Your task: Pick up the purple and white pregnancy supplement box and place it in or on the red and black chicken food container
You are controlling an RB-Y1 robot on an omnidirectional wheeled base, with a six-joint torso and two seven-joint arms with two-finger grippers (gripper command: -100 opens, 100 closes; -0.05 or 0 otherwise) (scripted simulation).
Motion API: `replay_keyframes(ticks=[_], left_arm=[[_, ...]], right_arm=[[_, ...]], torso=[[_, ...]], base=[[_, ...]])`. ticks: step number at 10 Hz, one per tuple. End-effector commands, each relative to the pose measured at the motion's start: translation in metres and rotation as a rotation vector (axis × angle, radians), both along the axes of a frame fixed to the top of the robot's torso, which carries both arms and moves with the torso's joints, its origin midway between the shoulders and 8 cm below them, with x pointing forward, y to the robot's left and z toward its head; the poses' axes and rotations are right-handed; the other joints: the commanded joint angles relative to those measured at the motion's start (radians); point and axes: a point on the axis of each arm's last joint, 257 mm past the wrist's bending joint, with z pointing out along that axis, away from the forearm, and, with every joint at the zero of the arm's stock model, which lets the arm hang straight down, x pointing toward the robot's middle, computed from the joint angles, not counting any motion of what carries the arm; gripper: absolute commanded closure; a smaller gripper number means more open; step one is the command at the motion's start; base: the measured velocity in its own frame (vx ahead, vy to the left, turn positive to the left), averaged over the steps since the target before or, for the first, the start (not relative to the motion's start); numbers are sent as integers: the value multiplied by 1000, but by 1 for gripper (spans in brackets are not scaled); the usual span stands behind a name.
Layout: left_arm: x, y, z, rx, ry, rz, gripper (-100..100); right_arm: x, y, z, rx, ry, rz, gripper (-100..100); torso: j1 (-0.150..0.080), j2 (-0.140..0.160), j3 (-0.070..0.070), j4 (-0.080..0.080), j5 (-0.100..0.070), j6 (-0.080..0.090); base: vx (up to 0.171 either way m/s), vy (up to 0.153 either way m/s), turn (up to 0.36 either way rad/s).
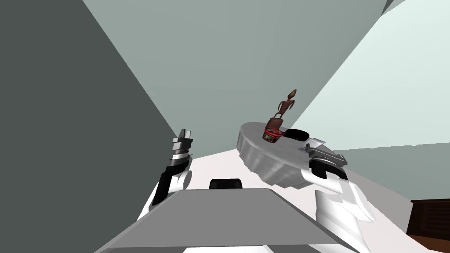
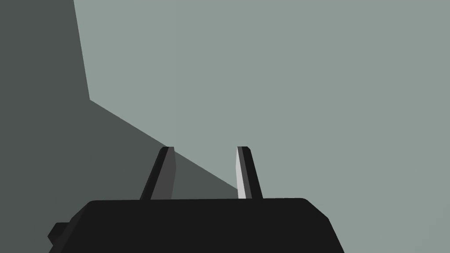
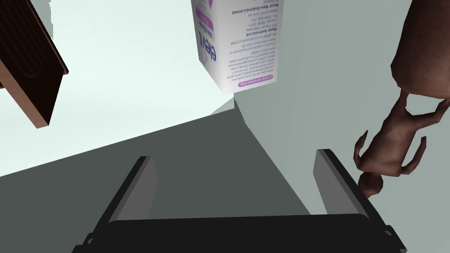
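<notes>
Broadly, one round grey table point(image 1: 263, 153) took the most room, standing ahead and to the right, with one piece of dark wooden furniture point(image 1: 428, 217) on the floor further right and nearer.

Two arms were up, one on each side. The right end effector point(image 3: 233, 184) reached over the near edge of the table. Its two fingers point(image 3: 134, 189) were spread wide with nothing between them. The left end effector point(image 2: 204, 173) was raised well to the left of the table, before the wall. Its two fingers point(image 2: 163, 173) stood apart with a narrower gap, also holding nothing.

One brown figurine point(image 1: 285, 105) of a thin standing figure rose at the far side of the tabletop, the tallest thing there. One white and purple box point(image 3: 237, 44), covered in small print, lay beyond the right fingertips and clear of them, with the figurine off to one side. What it rested on could not be told from the wrist view.

One red and black container point(image 1: 272, 134), small and round, sat on the table just in front of the figurine's base. One low black item point(image 1: 299, 134) lay just beside it, towards the right arm; what it was I could not tell
</notes>
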Motion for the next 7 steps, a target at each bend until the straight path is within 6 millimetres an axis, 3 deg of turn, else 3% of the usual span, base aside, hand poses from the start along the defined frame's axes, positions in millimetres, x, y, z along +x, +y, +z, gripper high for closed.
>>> replay_keyframes(ticks=[1, 2, 3, 7], left_arm=[[0, 0, 0, 0, 0, 0, 0], [0, 0, 0, 0, 0, 0, 0], [0, 0, 0, 0, 0, 0, 0], [0, 0, 0, 0, 0, 0, 0]], right_arm=[[-23, -25, -8, 2, 52, -84, -100], [-39, -39, -16, 11, 85, -131, -100], [-39, -39, -16, 11, 85, -131, -100], [-91, -77, -38, 37, 185, -273, -100]], torso=[[0, 0, 0, 0, 0, 0], [0, -5, -3, -1, 0, 0], [2, -5, -3, -1, 0, -1], [-3, -2, -2, -1, 0, 0]], base=[[302, 44, -104], [275, 77, -63], [220, 61, -17], [222, 24, -59]])
